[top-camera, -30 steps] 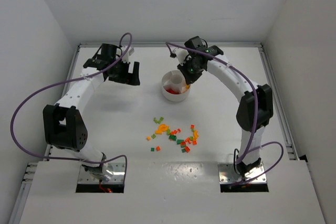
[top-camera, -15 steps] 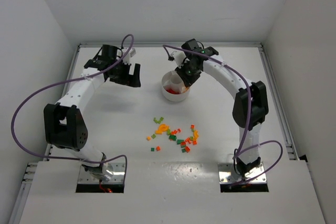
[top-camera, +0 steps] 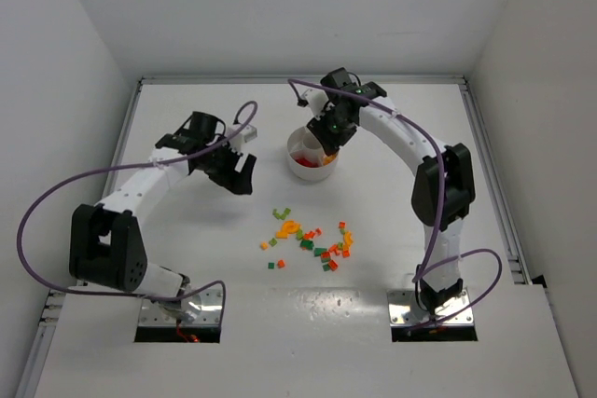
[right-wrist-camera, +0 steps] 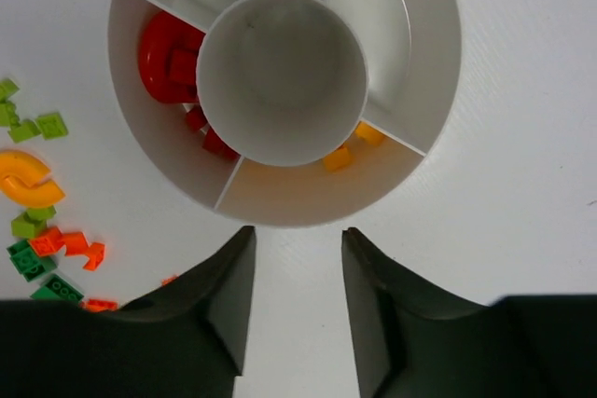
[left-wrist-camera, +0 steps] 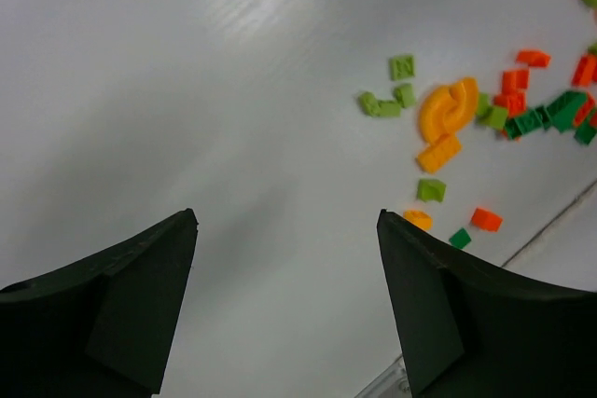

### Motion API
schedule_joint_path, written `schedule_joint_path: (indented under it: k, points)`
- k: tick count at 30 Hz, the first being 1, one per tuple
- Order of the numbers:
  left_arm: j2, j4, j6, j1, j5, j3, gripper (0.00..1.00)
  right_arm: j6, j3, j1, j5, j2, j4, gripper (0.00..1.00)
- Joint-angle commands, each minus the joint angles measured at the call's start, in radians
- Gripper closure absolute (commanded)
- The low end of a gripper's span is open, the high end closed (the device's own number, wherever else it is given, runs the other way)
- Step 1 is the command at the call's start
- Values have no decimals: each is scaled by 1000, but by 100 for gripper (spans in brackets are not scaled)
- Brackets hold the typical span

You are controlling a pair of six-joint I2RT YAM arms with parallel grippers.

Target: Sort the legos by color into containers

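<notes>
I count one white dish (right-wrist-camera: 438,44), which stands at the far middle of the table (top-camera: 187,249). In my right wrist view it shows four wedge compartments around one round hub (right-wrist-camera: 280,72), but the far side is cut by the frame edge, so I cannot tell if there are more. The left wedge holds one big curved red piece (right-wrist-camera: 154,53) and about three small red bricks. The near wedge holds two orange-yellow bricks (right-wrist-camera: 337,157), and the two other wedges show only their white floor. The loose legos (top-camera: 322,251) lie in one scattered group at the centre of the table, between the dish and the arm bases. I count roughly two dozen of them, in red-orange, orange, light green and dark green, and one is a large curved orange piece (left-wrist-camera: 448,109). The right gripper (right-wrist-camera: 296,232) has a narrow gap between its two fingers and holds nothing. Its tips are over bare table just outside the dish rim, beside the wedge with the orange-yellow bricks. The left gripper (left-wrist-camera: 286,212) is spread wide and also holds nothing. It is over bare table to the left of the group, apart from the nearest light green bricks. A seam line (left-wrist-camera: 550,221) in the surface passes just beside the nearest bricks. A raised rail (top-camera: 492,184) borders the table, well apart from dish and bricks, and wide white surface lies on both sides of them.
</notes>
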Motion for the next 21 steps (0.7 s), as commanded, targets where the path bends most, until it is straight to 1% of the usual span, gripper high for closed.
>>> schedule_joint_path:
  k: [1,3,4,5,7,8,10,11,13,14,15,16,17,21]
  points:
    - [-100,-19,150,-88,-3,-49,17,6,-10,-12,16,-88,5,55]
    - [-122,-45,205,-127,-14,-81,23,6,-61,-38,27,-116,5,48]
    - [-134,-76,260,-162,-14,-90,24,6,-78,-38,27,-128,5,47]
    - [-134,-87,285,-182,-14,-112,25,18,-111,-56,27,-149,5,47]
    - [-145,-87,297,-226,-30,-135,29,27,-139,-74,17,-165,5,44]
    - [-145,-87,297,-283,-59,-153,31,27,-166,-87,17,-165,5,44]
    - [-145,-87,262,-343,-90,-162,39,36,-190,-100,7,-189,5,38]
    - [-124,-62,227,-398,-165,-162,39,36,-202,-112,7,-198,-7,37]
    - [-81,-62,201,-441,-198,-152,44,36,-213,-126,-16,-211,-7,36]
    - [-34,-62,177,-484,-231,-136,46,36,-213,-138,-27,-211,-7,34]
    - [-12,-71,176,-504,-231,-136,47,36,-213,-138,-27,-211,-18,32]
    - [7,-71,176,-523,-231,-123,48,36,-213,-149,-27,-211,-18,31]
    - [31,-83,164,-564,-242,-110,48,26,-213,-149,-38,-211,-18,30]
    - [68,-94,113,-627,-257,-100,48,26,-233,-158,-38,-231,-27,30]
